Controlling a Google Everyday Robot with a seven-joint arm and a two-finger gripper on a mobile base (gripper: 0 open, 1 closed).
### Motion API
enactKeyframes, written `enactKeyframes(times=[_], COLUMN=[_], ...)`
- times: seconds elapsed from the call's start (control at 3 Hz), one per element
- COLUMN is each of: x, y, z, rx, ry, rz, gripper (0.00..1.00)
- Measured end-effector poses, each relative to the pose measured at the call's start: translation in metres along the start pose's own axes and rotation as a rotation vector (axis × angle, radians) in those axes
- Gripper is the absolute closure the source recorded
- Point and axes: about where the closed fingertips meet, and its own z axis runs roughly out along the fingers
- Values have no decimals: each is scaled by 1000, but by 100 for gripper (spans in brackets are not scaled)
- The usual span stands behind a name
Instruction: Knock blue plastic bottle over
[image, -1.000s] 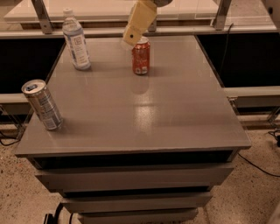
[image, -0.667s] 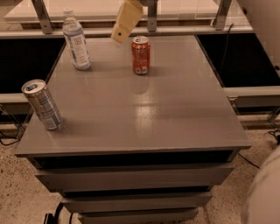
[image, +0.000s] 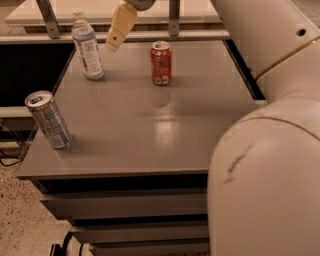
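Swung the cream two-finger gripper (image: 114, 42) leftward since a second ago, off the red aluminium soda can (image: 161, 63) and toward the small clear plastic bottle with white cap and pale blue label (image: 86, 47). Hovers now at the bottle's 3 o'clock, near but apart; cannot tell whether clenched or released. Leaves the bottle upright at 11 o'clock on the grey square tabletop (image: 150, 135), with a silver-blue slim can (image: 48, 119) at 9 o'clock.

No legible txt: bottle (image: 87, 47) label, red can (image: 161, 62), silver can (image: 49, 120). Tool (image: 120, 27) above table (image: 175, 130), nr bottle.
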Motion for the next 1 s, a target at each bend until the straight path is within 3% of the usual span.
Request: enactKeyframes(times=[0.33, 0.67, 1.0], x=[-14, -25, -25], y=[-12, -20, -20], z=[35, 65, 65], rx=[-17, -1, -1], ry=[-37, -87, -87], rz=[-10, 7, 7], gripper=[0, 0, 0])
